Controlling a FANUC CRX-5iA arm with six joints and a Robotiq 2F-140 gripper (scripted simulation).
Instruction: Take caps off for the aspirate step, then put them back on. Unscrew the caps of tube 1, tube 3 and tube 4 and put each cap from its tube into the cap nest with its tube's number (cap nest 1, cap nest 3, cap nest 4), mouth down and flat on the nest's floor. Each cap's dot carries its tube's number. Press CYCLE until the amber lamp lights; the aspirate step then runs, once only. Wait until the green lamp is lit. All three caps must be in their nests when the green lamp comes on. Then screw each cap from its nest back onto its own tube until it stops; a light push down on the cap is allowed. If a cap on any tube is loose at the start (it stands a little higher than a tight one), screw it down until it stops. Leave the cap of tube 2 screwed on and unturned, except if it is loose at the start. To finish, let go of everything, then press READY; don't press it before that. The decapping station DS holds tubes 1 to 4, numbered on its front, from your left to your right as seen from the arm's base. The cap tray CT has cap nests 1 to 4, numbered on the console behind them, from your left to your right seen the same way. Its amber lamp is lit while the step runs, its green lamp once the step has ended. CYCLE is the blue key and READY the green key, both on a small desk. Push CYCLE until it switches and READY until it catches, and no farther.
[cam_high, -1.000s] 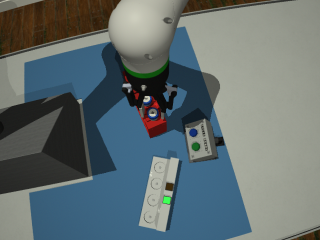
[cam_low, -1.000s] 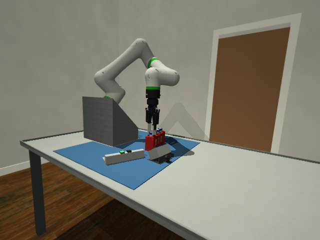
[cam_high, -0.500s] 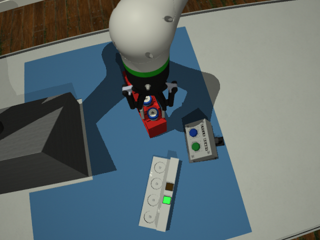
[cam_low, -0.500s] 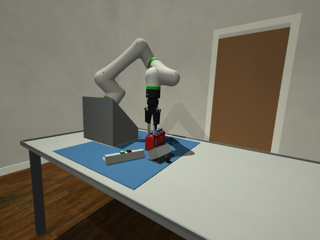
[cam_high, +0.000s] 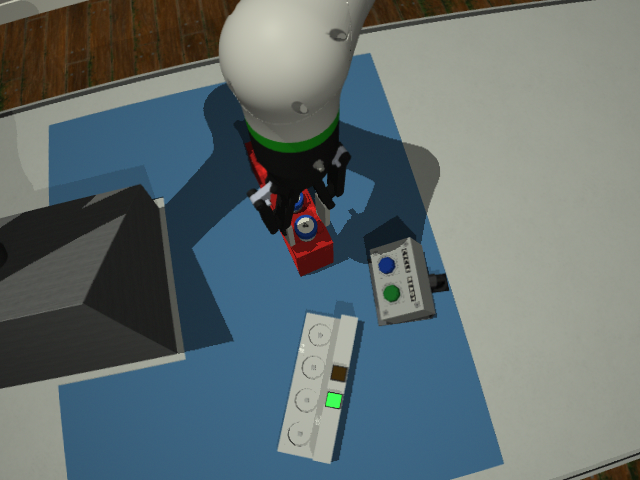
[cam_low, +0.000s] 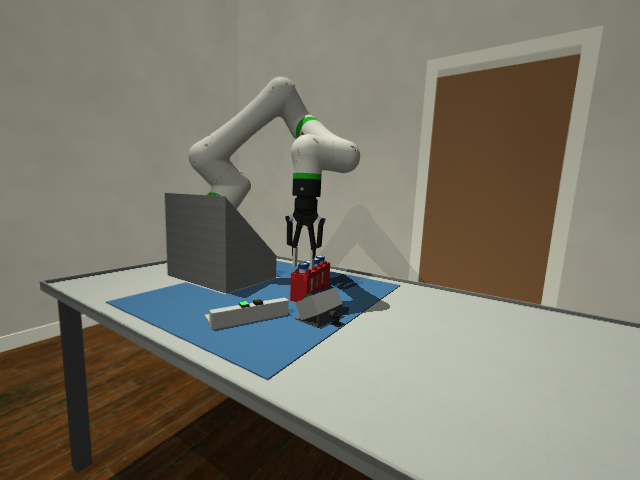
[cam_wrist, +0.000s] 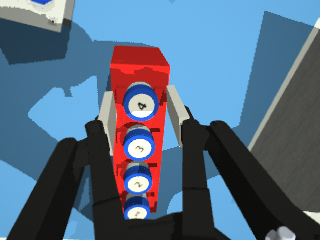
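The red decapping station (cam_high: 311, 246) holds four tubes, each with a blue cap on it. In the wrist view, cap 4 (cam_wrist: 141, 103), cap 3 (cam_wrist: 139, 145), cap 2 (cam_wrist: 137, 181) and cap 1 (cam_wrist: 136, 210) stand in a row. My gripper (cam_wrist: 141, 100) hangs straight over the station. Its two pale finger pads stand on either side of cap 4, with a gap to it on both sides. It is open and holds nothing. The cap tray (cam_high: 316, 387) shows four empty nests. Its green lamp (cam_high: 334, 400) is lit and its amber lamp (cam_high: 338, 373) is dark.
The small key desk (cam_high: 402, 281) with the blue CYCLE key (cam_high: 386, 265) and the green READY key (cam_high: 391, 292) stands right of the station. A large dark grey block (cam_high: 82, 279) stands at the left on the blue mat.
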